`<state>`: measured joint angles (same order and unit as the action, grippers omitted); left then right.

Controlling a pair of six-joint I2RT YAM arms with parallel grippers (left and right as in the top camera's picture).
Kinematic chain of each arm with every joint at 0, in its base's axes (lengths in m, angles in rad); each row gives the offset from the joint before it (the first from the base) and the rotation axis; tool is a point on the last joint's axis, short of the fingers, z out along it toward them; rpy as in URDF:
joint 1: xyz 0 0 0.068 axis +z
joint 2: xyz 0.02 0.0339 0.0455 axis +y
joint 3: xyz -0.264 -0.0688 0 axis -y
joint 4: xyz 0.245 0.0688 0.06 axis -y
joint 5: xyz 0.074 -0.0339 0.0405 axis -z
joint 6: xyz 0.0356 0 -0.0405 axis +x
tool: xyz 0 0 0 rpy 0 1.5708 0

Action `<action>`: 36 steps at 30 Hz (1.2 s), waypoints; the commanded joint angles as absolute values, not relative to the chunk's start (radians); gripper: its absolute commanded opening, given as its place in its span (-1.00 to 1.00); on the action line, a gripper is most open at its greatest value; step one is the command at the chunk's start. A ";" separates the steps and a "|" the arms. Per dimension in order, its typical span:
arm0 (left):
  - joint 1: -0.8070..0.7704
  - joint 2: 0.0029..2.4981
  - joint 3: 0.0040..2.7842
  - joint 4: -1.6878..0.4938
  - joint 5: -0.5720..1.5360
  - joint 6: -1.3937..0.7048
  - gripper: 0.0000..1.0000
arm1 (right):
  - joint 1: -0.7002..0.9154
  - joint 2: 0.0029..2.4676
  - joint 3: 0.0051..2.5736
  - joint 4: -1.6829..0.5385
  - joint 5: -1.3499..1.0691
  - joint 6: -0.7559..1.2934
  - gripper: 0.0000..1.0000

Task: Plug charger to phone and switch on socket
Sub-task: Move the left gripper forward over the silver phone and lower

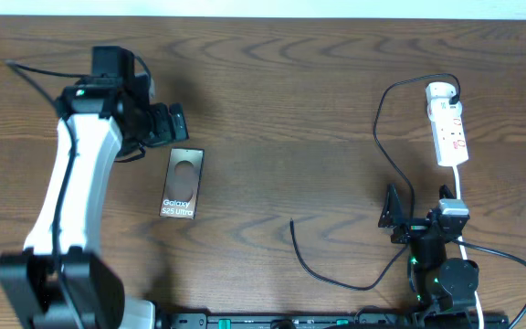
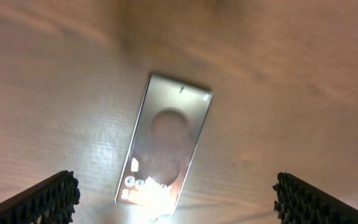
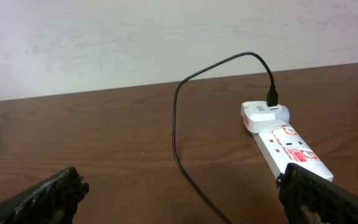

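**Operator:** What was at my left?

**Describer:** Your left fingers (image 2: pixel 45 198) were spread wide and held nothing. They were poised just beyond the far end of the phone (image 1: pixel 183 183), not touching it. The phone lay flat on the brown wooden worktop (image 1: pixel 290 91), screen up, with white "Galaxy" lettering at its near end.

**Operator:** And the middle?

**Describer:** The free tip of the charger (image 1: pixel 379 114) rested on the worktop to the right of the phone, well apart from it.

**Operator:** And my right?

**Describer:** The thin black cable curled past your right fingers (image 3: pixel 319 196), which were wide apart and empty, well above the worktop. It then looped up to the socket (image 1: pixel 448 128), a white strip with red markings. Its black plug sat in a white adapter at the strip's far end. I could not tell how the switches stood.
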<state>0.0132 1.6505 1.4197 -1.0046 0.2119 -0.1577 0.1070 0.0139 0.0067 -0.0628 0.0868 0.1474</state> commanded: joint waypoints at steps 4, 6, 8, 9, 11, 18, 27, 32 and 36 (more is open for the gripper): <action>0.015 1.768 1.431 -1.036 0.221 -0.144 1.00 | 0.110 0.011 0.006 -0.065 0.095 0.133 0.99; 0.005 1.788 1.431 -1.048 0.220 -0.098 0.99 | 0.110 0.011 0.006 -0.065 0.096 0.134 0.99; -0.015 1.794 1.422 -1.053 0.216 -0.040 1.00 | 0.110 0.011 0.006 -0.065 0.096 0.133 0.99; -0.028 1.794 1.414 -1.050 0.215 -0.002 0.99 | 0.110 0.011 0.006 -0.065 0.096 0.134 0.99; -0.058 1.792 1.405 -1.034 0.166 -0.001 1.00 | 0.110 0.011 0.006 -0.065 0.096 0.133 0.98; -0.155 1.792 1.367 -0.990 -0.017 -0.076 1.00 | 0.110 0.011 0.006 -0.065 0.096 0.133 0.98; -0.157 1.792 1.317 -0.943 -0.012 -0.084 0.99 | 0.110 0.011 0.006 -0.065 0.096 0.133 0.99; -0.158 1.792 1.285 -0.913 0.018 -0.088 1.00 | 0.110 0.011 0.006 -0.065 0.095 0.134 0.98; -0.157 1.792 1.244 -0.879 0.018 -0.112 0.99 | 0.110 0.011 0.006 -0.065 0.096 0.134 0.99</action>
